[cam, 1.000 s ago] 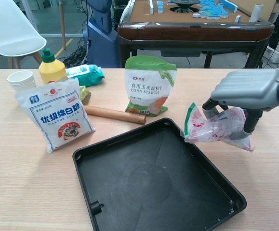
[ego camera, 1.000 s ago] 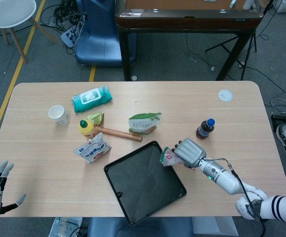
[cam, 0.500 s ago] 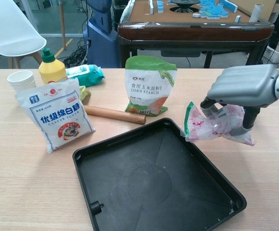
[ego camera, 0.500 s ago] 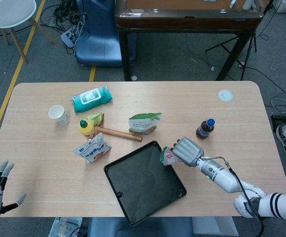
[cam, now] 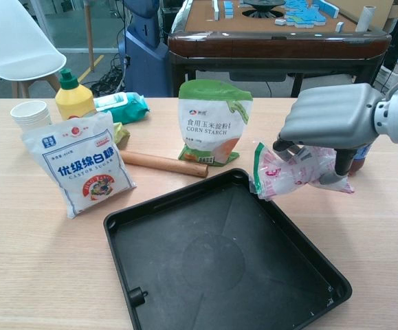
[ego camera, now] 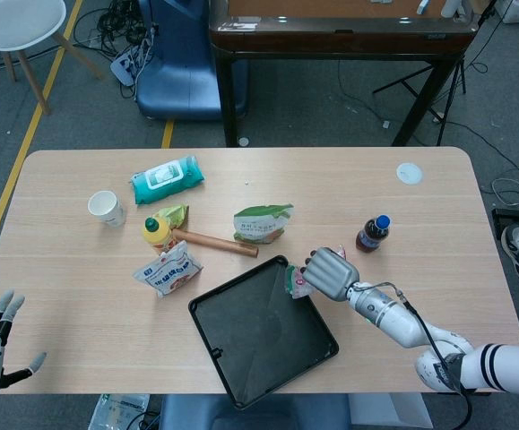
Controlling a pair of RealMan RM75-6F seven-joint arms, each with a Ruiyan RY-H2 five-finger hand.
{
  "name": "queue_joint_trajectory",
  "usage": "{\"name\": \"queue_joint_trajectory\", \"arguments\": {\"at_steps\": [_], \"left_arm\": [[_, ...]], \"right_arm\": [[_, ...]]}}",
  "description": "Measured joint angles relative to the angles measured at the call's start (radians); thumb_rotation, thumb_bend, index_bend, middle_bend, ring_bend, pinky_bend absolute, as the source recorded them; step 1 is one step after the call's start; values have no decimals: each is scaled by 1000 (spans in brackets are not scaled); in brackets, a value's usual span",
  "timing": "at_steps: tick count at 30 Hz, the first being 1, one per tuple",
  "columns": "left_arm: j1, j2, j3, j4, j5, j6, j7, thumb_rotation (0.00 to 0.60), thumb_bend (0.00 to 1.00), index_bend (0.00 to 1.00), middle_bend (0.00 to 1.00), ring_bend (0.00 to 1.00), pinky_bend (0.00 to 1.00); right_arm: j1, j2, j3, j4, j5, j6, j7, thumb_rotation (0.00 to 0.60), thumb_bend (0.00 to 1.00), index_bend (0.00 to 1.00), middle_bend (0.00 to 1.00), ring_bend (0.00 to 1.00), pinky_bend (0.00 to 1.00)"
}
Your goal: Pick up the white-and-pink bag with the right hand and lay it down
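The green-and-white pouch (cam: 214, 122) standing near the table's far edge, behind the tray's far corner, reads "CORN STARCH" in Latin capitals, with a line of Chinese characters above it and a small brand mark at top left. The white sugar bag (cam: 80, 163) toward the table's left edge carries large blue Chinese characters, "CASTOR SUGAR" beneath them, and a red round emblem whose lettering is too small to read. Print on the remaining items is not legible.

Crinkled glossy plastic white-and-pink bag (cam: 296, 173), matt black plastic tray (cam: 185, 275), pale smooth wood-grain table (cam: 40, 261).
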Motion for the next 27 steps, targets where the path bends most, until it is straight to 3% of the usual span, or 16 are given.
{"name": "queue_joint_trajectory", "arguments": {"at_steps": [27], "left_arm": [[-4,-3,0,-2,-4,-9,5,600,177,77,12,0,54]], "right_arm": [[26,-22,-67,-6,81,58,-57,600,662,612,578,584,748]]}}
